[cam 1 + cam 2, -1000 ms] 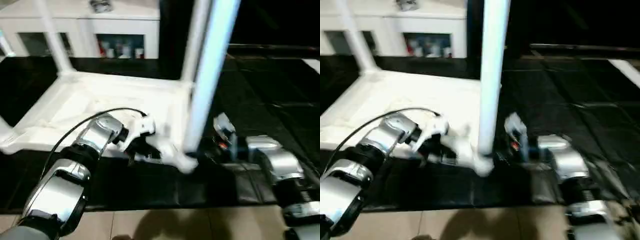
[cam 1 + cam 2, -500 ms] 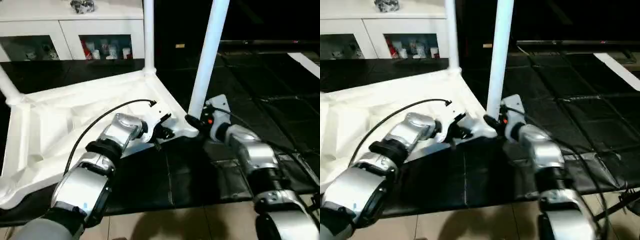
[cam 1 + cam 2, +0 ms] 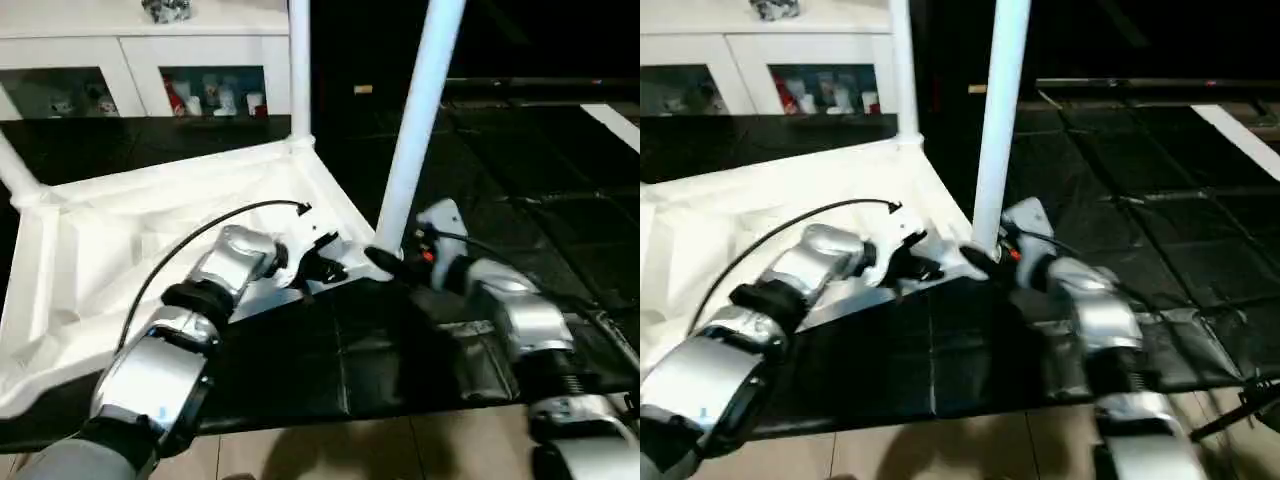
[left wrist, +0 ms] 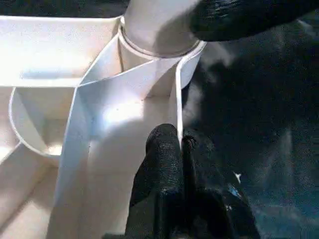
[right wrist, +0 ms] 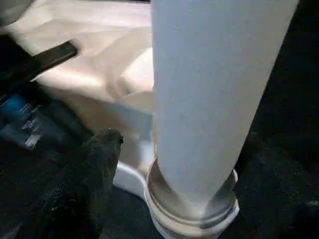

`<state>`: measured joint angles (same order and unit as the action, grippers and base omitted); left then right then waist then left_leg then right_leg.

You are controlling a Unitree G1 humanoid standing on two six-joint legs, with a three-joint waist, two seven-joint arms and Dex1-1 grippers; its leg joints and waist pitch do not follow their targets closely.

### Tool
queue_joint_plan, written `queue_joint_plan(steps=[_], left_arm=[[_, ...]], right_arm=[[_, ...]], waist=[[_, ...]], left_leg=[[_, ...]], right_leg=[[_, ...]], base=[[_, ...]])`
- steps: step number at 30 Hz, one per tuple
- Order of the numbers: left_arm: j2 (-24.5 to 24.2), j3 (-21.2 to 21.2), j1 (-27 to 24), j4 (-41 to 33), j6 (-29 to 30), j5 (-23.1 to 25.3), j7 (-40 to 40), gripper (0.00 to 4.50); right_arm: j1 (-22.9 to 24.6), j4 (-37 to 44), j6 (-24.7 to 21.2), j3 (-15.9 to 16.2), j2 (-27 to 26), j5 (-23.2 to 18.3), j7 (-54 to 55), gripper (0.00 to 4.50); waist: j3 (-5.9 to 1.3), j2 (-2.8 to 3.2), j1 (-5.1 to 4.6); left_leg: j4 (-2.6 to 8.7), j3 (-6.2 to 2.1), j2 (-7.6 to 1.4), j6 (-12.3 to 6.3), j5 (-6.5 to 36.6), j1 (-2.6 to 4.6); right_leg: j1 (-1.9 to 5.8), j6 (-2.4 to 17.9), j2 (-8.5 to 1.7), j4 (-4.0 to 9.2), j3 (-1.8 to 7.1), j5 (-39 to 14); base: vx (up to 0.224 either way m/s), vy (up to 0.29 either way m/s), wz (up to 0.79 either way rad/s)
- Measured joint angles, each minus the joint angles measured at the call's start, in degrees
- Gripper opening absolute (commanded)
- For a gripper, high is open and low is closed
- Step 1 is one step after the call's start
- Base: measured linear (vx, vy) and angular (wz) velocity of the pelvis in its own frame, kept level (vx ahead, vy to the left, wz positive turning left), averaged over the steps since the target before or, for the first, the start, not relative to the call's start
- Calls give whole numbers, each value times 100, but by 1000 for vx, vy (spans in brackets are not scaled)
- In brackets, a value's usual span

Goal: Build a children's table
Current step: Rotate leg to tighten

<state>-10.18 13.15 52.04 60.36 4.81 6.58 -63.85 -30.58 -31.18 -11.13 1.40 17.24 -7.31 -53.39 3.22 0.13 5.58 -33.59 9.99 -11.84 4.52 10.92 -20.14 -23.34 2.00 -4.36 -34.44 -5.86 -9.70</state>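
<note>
The children's table lies upside down on a black mat, with the ribbed underside of its top (image 3: 120, 250) facing up. A tall white leg (image 3: 415, 130) stands in the near corner socket (image 5: 192, 214). Another leg (image 3: 298, 70) rises at the far corner, and a third leg (image 3: 15, 165) at the left. My left gripper (image 3: 335, 268) is shut on the thin rim wall (image 4: 177, 99) beside that socket. My right gripper (image 3: 385, 262) is open around the foot of the near leg. Its fingers (image 5: 92, 169) stand on either side, apart from it.
A white cabinet (image 3: 150, 60) with glass doors stands behind the table. The black mat (image 3: 400, 340) runs to the right and ends in front at a tan floor (image 3: 350, 450). A black cable (image 3: 200, 225) arcs over my left forearm.
The right gripper's fingers have spread away from the foot of the near leg. The left gripper keeps its pinch on the rim. The view itself has shifted.
</note>
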Motion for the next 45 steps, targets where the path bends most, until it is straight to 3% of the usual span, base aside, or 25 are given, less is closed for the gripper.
queue_joint_plan(steps=[10,22,27,37,41,45], left_arm=[[-563,434,-270,-391,-775,-18,-1836,0],[-853,697,-377,-709,-1112,3,-2557,0],[-860,701,-378,-709,-1138,3,-2571,0],[-784,683,-380,-717,-896,-19,-2556,0],[-668,523,-346,-556,-565,-14,-2062,0],[-427,336,-153,-239,-185,63,-979,0]], right_arm=[[81,147,16,436,675,-437,-2267,380],[-60,54,-137,781,812,-561,-3185,306],[-57,68,-212,804,778,-618,-3290,253],[36,212,-322,786,761,-671,-3263,209],[148,332,-496,614,616,-614,-2595,206],[133,301,-626,216,203,-387,-1099,204]], waist=[[3,3,310],[6,-1,305],[6,-1,302],[5,0,316],[4,-1,293],[3,-2,175]], left_leg=[[-30,-1,-1,6,10,-10],[-33,0,-2,8,15,-9],[-33,0,-2,8,15,-9],[-33,0,-2,8,15,-9],[-42,0,-1,19,14,6],[-45,1,-1,35,2,11]], right_leg=[[6,4,-9,-4,0,2],[6,3,-10,-9,0,2],[6,2,-10,-9,0,1],[7,2,-10,-8,0,1],[16,2,-10,-22,2,2],[27,-33,-10,-32,5,-14]], base=[[0,0,0],[0,0,0],[0,0,0],[0,0,0],[0,0,0],[0,0,0]])
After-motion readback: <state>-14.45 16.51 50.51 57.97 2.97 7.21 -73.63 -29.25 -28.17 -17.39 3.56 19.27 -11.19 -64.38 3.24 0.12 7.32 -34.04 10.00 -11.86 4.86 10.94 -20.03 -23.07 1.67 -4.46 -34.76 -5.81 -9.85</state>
